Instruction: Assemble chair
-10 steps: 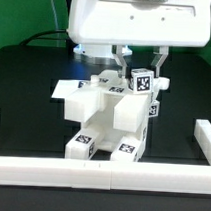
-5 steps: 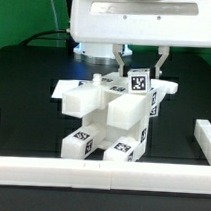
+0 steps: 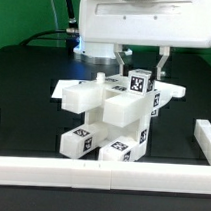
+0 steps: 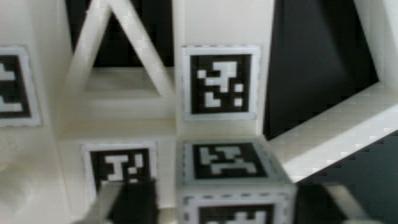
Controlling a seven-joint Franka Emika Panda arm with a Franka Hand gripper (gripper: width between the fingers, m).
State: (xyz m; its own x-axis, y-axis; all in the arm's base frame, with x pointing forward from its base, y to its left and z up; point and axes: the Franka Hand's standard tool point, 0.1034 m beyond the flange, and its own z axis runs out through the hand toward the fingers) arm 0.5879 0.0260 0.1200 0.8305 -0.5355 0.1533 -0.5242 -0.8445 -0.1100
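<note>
The chair (image 3: 111, 114) is a half-built cluster of glossy white tagged blocks in the middle of the black table, leaning toward the exterior view's left. A flat slab (image 3: 79, 91) juts out on that side, and two tagged leg ends (image 3: 82, 142) point toward the front. My gripper (image 3: 142, 67) hangs over the top of the chair, its fingers either side of the tagged upper block (image 3: 143, 84). In the wrist view the gripper (image 4: 217, 200) is closed: the dark fingers (image 4: 125, 198) press on the tagged block (image 4: 228, 165) from each side.
A long white border rail (image 3: 100, 173) runs along the front edge. A shorter rail (image 3: 204, 134) stands at the exterior view's right. The arm's white housing (image 3: 148, 21) hangs just above the chair. A black cable (image 3: 37, 35) lies at the back left.
The jaws are still closed on the tagged upper block. The chair has turned a little with the gripper.
</note>
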